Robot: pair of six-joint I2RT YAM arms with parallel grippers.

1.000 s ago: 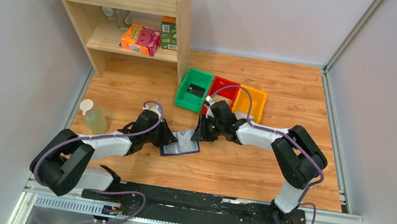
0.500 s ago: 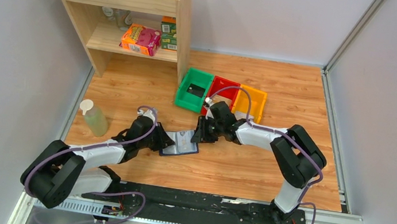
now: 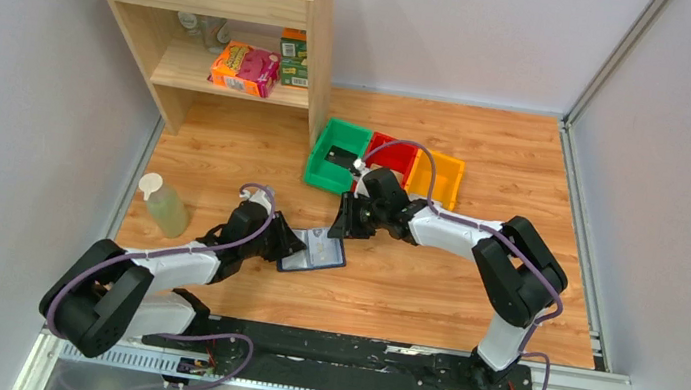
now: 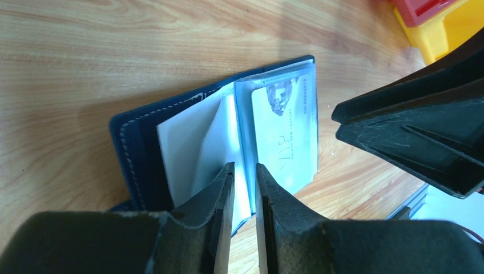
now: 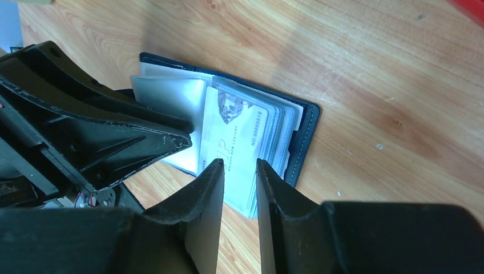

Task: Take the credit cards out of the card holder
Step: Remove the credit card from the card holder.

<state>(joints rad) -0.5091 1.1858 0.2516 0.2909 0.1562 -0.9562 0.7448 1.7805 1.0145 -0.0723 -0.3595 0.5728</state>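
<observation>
**Holder open on floor, both grippers at its edges**

Top view, left to right. A wooden shelf (image 3: 212, 26) is seen at upper left, with boxes and cups on it. A pale bottle (image 3: 162, 203) stands at left of centre, well apart from the rest.

The left gripper (image 3: 287, 243) is set low at the left edge of the card holder (image 3: 314, 249), which lies open, flat on the wood, just left of the frame's centre. In the left wrist view the gripper's fingers (image 4: 225, 194) are held nearly together with a thin gap. A clear sleeve of the holder is seen through that gap, but whether it is pinched cannot be told. The navy cover is seen at the left of that view, pale sleeves fanned up from it. One silver-grey card (image 4: 285, 137) printed "VIP" lies in the right-hand sleeve.

The right gripper (image 3: 340, 225) is placed at the holder's upper right corner. In the right wrist view its jaws are parted by a narrow gap, and the card (image 5: 234, 137) and the stacked sleeves show through from below. Nothing is seen clamped between them. In the left wrist view its tip is seen just beside the card's right edge, apart from it.

Right of centre, towards the top, three bins are lined up touching: green (image 3: 318, 156), red (image 3: 389, 152), yellow (image 3: 442, 180). A small dark flat thing lies in the green one; it is too small to identify.
</observation>
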